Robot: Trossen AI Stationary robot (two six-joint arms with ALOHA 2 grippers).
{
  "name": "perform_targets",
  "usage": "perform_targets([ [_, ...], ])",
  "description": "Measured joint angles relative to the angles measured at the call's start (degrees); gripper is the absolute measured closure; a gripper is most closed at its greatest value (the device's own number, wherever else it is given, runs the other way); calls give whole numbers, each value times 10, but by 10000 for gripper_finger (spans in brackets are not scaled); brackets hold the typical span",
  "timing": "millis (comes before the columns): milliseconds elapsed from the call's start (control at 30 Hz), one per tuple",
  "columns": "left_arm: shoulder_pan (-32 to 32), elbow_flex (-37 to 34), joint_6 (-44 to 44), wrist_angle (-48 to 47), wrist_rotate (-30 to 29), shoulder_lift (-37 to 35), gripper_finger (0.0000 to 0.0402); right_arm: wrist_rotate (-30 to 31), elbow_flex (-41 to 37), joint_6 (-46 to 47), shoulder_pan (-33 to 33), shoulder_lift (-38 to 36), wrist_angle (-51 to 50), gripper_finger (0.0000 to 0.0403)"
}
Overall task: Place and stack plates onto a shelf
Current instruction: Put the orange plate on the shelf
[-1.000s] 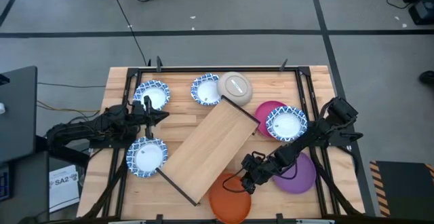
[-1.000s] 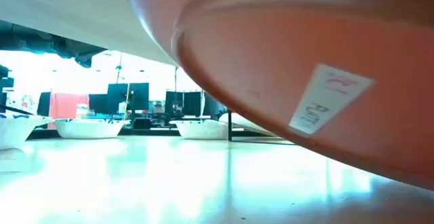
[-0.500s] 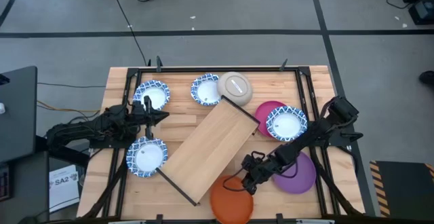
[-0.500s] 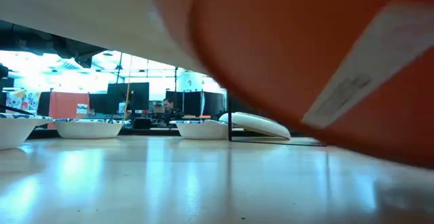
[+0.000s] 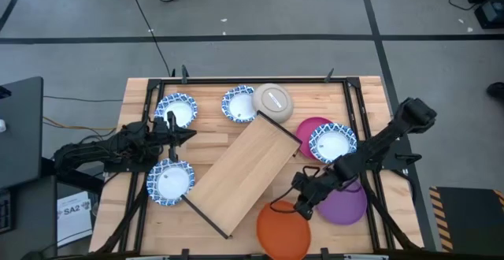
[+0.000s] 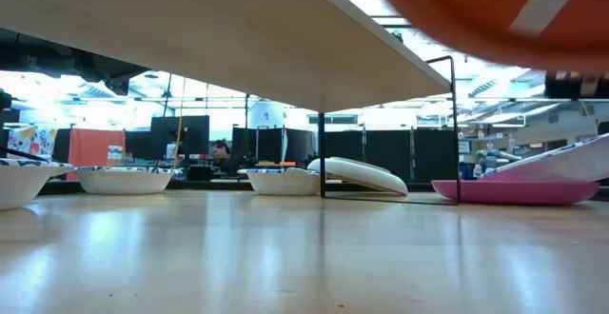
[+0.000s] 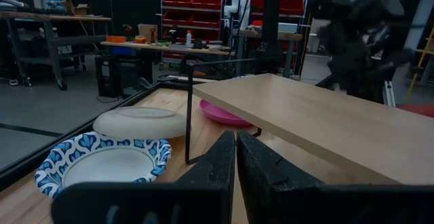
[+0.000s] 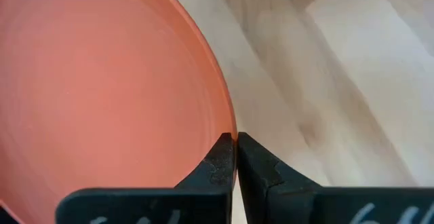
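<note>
An orange plate (image 5: 283, 230) hangs above the table's near edge, just off the shelf's near-right end, with my right gripper (image 5: 304, 207) shut on it. In the low view its underside (image 6: 485, 5) shows at the top. The shelf (image 5: 246, 173), a light-wood board on thin black rods, stands slantwise mid-table. My left gripper (image 5: 189, 134) is shut on nothing and points level at the table's left side, between two blue-rimmed plates (image 5: 176, 110) (image 5: 170, 183). My right gripper pinches the orange plate's rim (image 8: 229, 130) between its two fingertips (image 8: 220, 157), one on the inner face and one on the underside. The fingers slant down from the table's far right. The plate is lifted clear of the table.
A third blue-rimmed plate (image 5: 239, 104) sits at the far edge with a beige plate (image 5: 273, 100) beside it. Another blue-rimmed plate (image 5: 331, 144) rests in a magenta plate (image 5: 313, 126) right of the shelf. A purple plate (image 5: 348, 202) lies under my right arm.
My right gripper has risen and gone a little toward the table's right edge, still shut on the orange plate's rim. The plate has come up with it, from just above the table by the low camera to well clear of it.
</note>
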Motion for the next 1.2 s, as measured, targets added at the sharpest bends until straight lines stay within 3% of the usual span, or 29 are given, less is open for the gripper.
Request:
perform_targets([
  [400, 0, 0, 0, 0, 0, 0, 379, -14, 0, 1, -16, -168, -53, 389],
  [867, 0, 0, 0, 0, 0, 0, 379, 15, 1, -56, -111, -251, -54, 389],
  [1200, 0, 0, 0, 0, 0, 0, 379, 15, 158, -221, -219, -224, -217, 389],
])
